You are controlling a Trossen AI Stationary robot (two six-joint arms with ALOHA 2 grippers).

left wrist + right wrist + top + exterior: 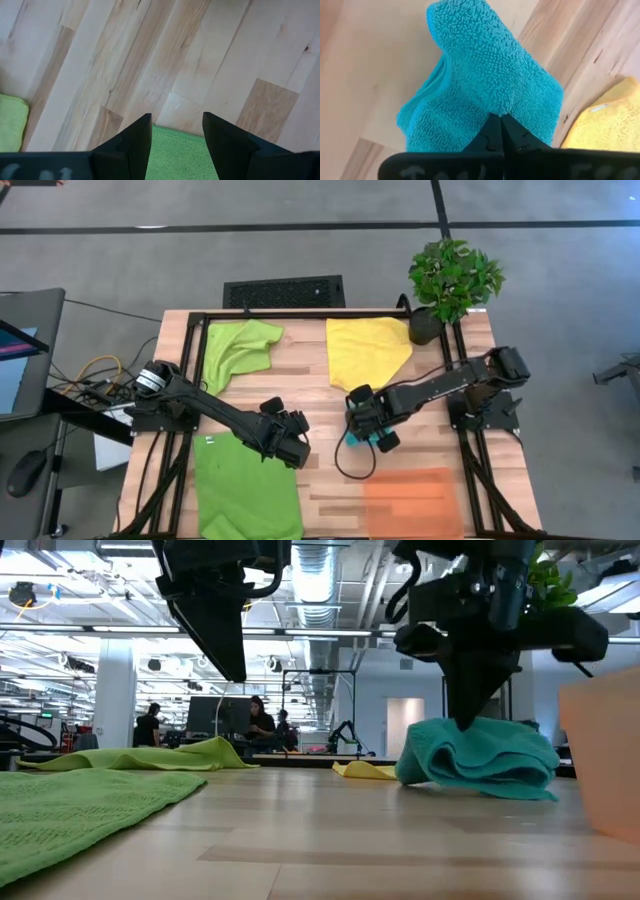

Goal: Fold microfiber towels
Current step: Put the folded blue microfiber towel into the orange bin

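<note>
1. As far as the pictures show, the folding is barely begun: none of the four towels lies in a neat folded packet, so nearly all the work is left.
2. The right tool [368,428] is clenched on the teal towel [485,85], its tips pinching a ridge of the cloth; the towel bunches directly under and around the tool, resting on the worktop [310,395] near the middle.
3. In the low view the teal towel [480,758] sits as a crumpled mound with loose rolled edges, thick and nubbly in texture, not flattened. It will likely need spreading out before a clean fold is possible.
4. The left tool [175,135] is released, fingers apart and holding nothing. It hovers over bare wood, with the edge of the flat lime green towel [245,485] just beneath and behind its tips.
5. That lime green towel lies spread out flat and appears unfolded, extending from the left tool toward the near edge of the worktop.
6. The second lime green towel [238,350] lies rumpled, well beyond the left tool at the far side.
7. The yellow towel [368,350] lies just beyond the right tool, partly flat with one corner turned, not properly folded.
8. An orange box stands on the near side of the right tool.
</note>
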